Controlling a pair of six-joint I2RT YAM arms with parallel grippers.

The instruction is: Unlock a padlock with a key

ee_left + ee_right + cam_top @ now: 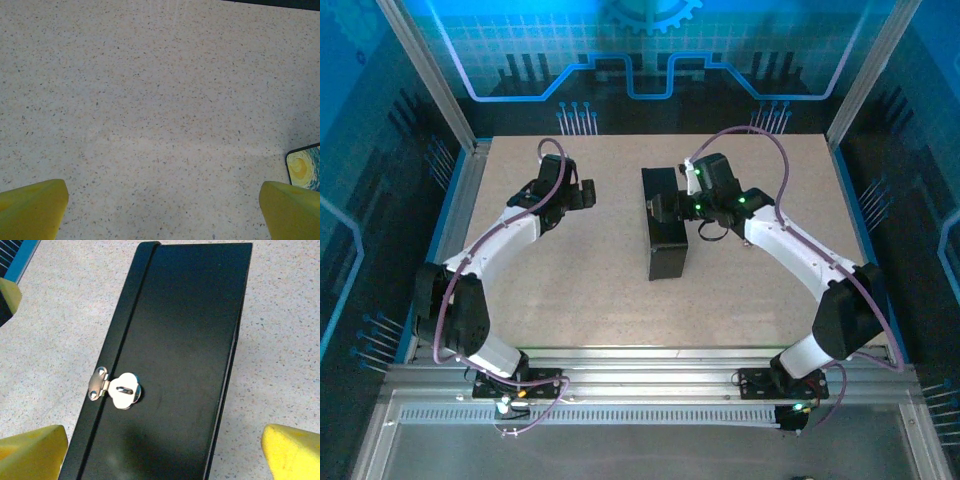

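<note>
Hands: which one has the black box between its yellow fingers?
The right hand: the black box lies between its open fingers. The left hand faces speckled table.

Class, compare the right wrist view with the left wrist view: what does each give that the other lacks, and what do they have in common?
Right wrist view: the side of a black box with a silver hasp folded over its staple. Left wrist view: mostly bare table, plus a corner of a blue-and-yellow painted lid at the right edge. Shared: the speckled table and yellow fingertips spread wide at the bottom corners. The right gripper and left gripper are both open and hold nothing.
</note>
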